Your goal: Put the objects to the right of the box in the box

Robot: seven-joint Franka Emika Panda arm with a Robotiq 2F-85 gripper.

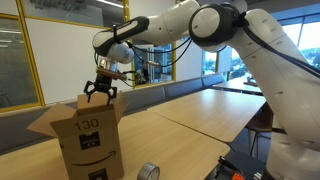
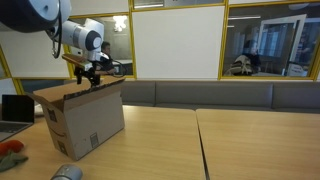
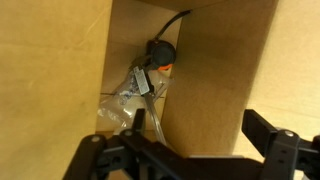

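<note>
An open cardboard box (image 1: pixel 85 135) stands on the wooden table, seen in both exterior views (image 2: pixel 90 122). My gripper (image 1: pixel 103 92) hangs just above its open top (image 2: pixel 88 75). In the wrist view the gripper (image 3: pixel 185 152) is open and empty, its fingers spread on either side of a box flap (image 3: pixel 205 80). Inside the box lie a crumpled clear plastic bag (image 3: pixel 128 100) and a black and orange object with a cable (image 3: pixel 162 52). A grey tape roll (image 1: pixel 148 172) lies on the table beside the box and also shows at the front (image 2: pixel 67 173).
A laptop (image 2: pixel 14 108) and a red and green object (image 2: pixel 10 152) sit at the table's edge near the box. A padded bench (image 2: pixel 230 95) runs along the glass wall behind. A seam (image 2: pixel 198 140) divides the two tabletops.
</note>
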